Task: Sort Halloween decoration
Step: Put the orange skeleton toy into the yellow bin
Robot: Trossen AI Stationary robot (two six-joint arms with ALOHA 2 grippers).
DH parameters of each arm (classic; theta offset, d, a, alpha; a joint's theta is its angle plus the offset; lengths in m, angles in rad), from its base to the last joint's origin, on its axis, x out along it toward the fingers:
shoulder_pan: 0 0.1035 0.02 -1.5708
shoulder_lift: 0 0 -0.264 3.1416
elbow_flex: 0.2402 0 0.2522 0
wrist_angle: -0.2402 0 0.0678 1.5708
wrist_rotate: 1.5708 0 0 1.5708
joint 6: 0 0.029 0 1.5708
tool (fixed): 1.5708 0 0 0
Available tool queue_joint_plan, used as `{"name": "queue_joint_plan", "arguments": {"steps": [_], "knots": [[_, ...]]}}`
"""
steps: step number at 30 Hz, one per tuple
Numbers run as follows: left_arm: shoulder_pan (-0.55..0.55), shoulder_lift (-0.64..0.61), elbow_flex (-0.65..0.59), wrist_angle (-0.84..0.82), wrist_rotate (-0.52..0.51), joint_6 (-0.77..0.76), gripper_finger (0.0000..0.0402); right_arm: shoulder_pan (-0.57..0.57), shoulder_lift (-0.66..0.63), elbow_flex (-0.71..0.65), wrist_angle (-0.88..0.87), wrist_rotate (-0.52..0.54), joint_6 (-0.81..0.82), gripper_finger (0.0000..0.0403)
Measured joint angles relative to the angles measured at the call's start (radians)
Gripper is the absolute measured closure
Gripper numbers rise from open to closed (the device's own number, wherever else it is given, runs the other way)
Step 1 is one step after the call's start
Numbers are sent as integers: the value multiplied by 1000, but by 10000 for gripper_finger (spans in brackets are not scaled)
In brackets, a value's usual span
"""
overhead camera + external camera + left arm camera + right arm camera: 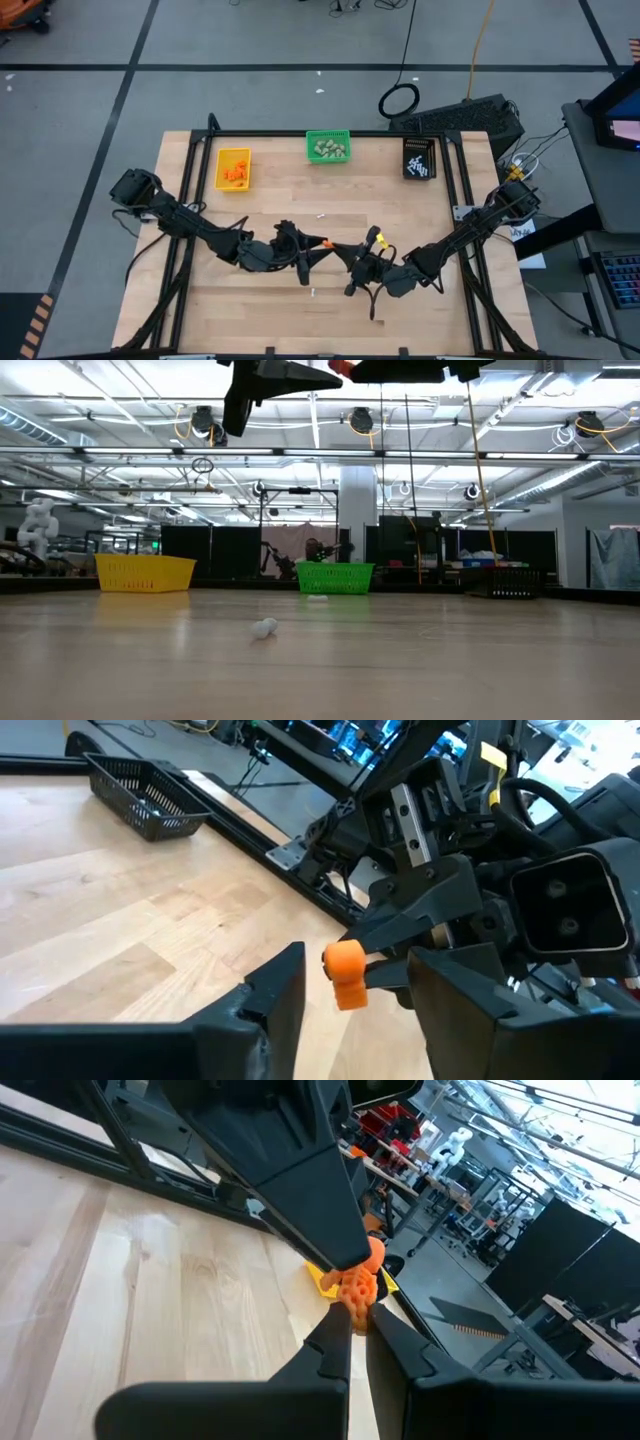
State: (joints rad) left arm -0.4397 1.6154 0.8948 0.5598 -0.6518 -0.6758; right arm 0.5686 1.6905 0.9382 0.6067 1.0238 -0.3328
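High above the table's middle, my right gripper [345, 254] [352, 1320] is shut on one small bright orange piece of Halloween decoration [345, 974] [358, 1283]. My left gripper [305, 250] [356, 984] faces it from the table's left. It is open, with one finger on each side of that piece, and a gap shows on both sides in the left wrist view. Two small white pieces [321, 215] [312, 292] lie loose on the wood. My right gripper pinches the orange piece between its two fingers, only at their free ends [385, 970]. The fingers are on the side of the piece that faces them [362, 976]. They come level from the table's right. The piece is lifted well clear of the table.
Three small bins stand along the far edge: a yellow one [233, 168] with orange bits, a green one [328, 147] with beige lumps, a black one [419, 158] with white sticks. A black frame rail [452, 190] borders the table's right side.
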Motion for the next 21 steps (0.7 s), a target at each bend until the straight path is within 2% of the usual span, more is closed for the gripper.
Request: {"name": "queue_joint_plan", "arguments": {"steps": [15,21], "knots": [[1,0,0,-5,22,30,351,-6,0,0,-6,0,7,401],[1,0,0,-5,23,37,373,-5,0,0,-13,1,29,385]]}}
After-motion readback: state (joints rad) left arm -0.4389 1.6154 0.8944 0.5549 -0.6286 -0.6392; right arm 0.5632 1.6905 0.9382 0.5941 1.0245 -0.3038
